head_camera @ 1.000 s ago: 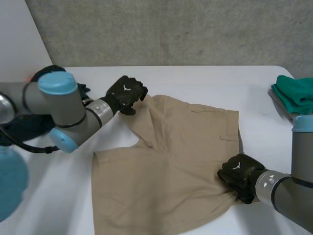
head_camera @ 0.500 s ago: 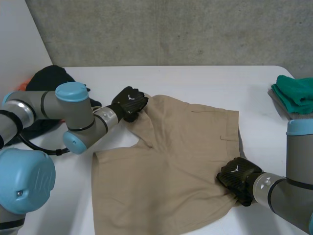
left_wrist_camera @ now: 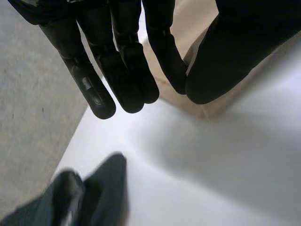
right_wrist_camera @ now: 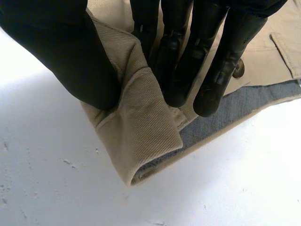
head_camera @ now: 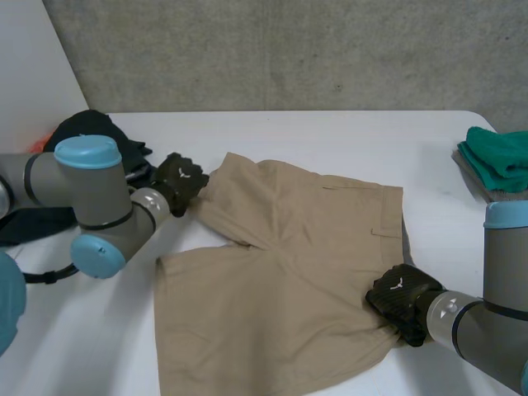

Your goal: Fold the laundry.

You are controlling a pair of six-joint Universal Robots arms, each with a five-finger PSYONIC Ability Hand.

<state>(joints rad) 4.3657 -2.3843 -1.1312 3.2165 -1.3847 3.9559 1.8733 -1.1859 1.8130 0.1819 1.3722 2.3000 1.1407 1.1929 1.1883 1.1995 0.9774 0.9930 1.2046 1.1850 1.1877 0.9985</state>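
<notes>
Tan shorts (head_camera: 289,264) lie spread on the white table (head_camera: 346,140). My left hand (head_camera: 180,180) is at the far left corner of one leg. In the left wrist view that hand (left_wrist_camera: 122,70) pinches the tan cloth (left_wrist_camera: 192,21) between its fingers and thumb. My right hand (head_camera: 398,297) is at the shorts' right edge near the front. In the right wrist view this hand (right_wrist_camera: 61,56) is shut on a bunched fold of the tan cloth (right_wrist_camera: 141,127), whose grey inner side shows below.
A folded green cloth (head_camera: 499,157) lies at the table's right edge. A pile of dark clothes (head_camera: 91,132) sits at the far left, close behind my left hand, and appears past its fingertips as the dark pile (left_wrist_camera: 94,188). A concrete wall stands behind.
My left hand has closed on the leg's corner and drawn it to the left, stretching that leg out. My right hand has kept its grip and place.
</notes>
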